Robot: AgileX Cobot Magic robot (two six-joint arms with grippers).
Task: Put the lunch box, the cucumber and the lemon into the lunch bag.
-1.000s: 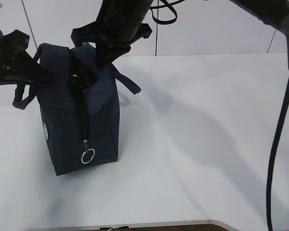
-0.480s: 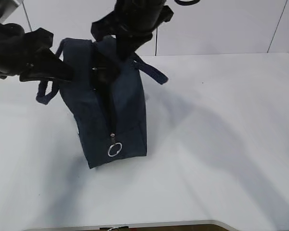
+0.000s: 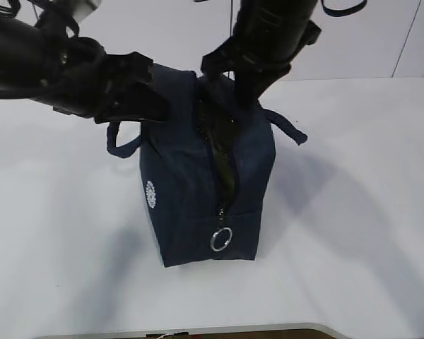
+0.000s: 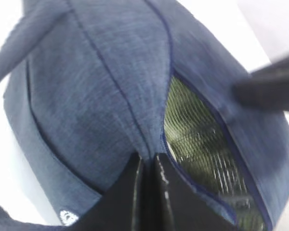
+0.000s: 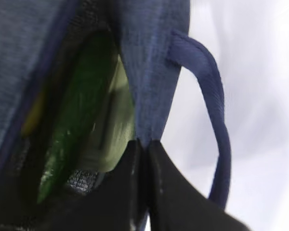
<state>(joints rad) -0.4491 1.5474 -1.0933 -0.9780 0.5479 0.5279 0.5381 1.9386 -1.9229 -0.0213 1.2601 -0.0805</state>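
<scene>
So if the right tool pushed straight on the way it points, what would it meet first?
The lunch bag: the right tool is already shut on its fabric edge. Just beyond, probably the cucumber inside, though depth is unclear.

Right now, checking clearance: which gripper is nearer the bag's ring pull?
Right, pinching the bag above the ring pull; left pinches farther left.

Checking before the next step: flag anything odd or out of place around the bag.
The lunch bag hangs from the grippers and its zipper gapes open; the cucumber and pale lunch box show inside. Both grippers, left and right, pinch its fabric. Nothing looks spilled or damaged.
</scene>
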